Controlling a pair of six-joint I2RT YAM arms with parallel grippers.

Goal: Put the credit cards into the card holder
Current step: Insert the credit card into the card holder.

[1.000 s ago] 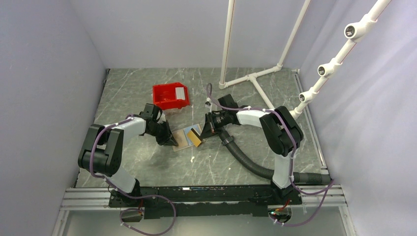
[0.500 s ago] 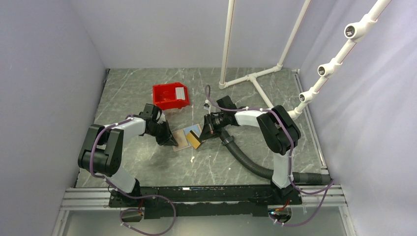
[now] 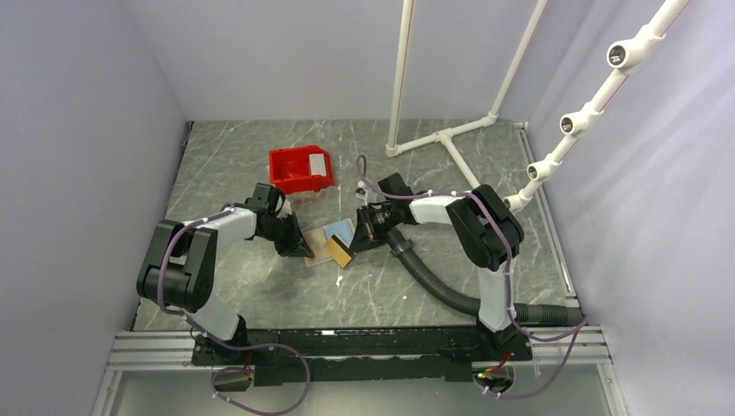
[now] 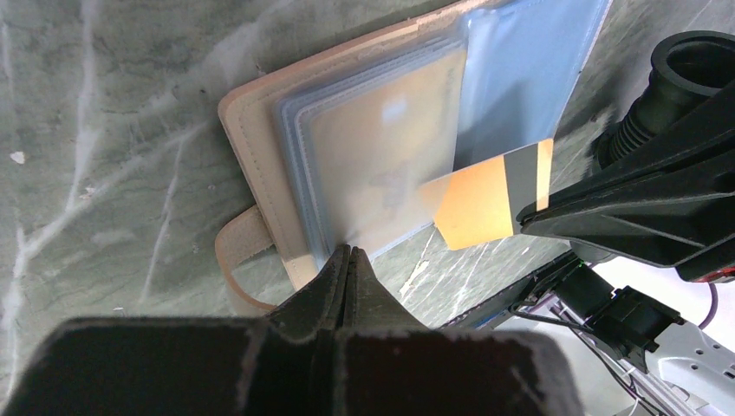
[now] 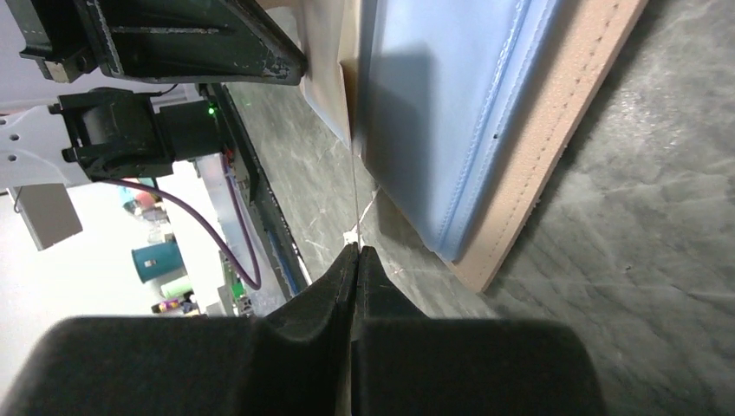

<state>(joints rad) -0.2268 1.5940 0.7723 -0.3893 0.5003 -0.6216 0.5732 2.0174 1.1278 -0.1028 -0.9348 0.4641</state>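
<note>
Since a loose holder [image 4: 257,121] would skid under a push, my left gripper [image 4: 347,256] was closed tight on its near edge, seemingly nipping it, so it lay open and flat on the table [image 3: 260,286]. My right gripper [image 5: 356,251] was clamped on the gold card [image 4: 485,201], held low and edge-on so it could slide into a pocket. One end looked already under the plastic. Beyond, well apart, stood the red bin [image 3: 300,169].

A lab: walled test table [image 3: 243,156], pipe-mounted cameras [image 3: 618,55].
</note>
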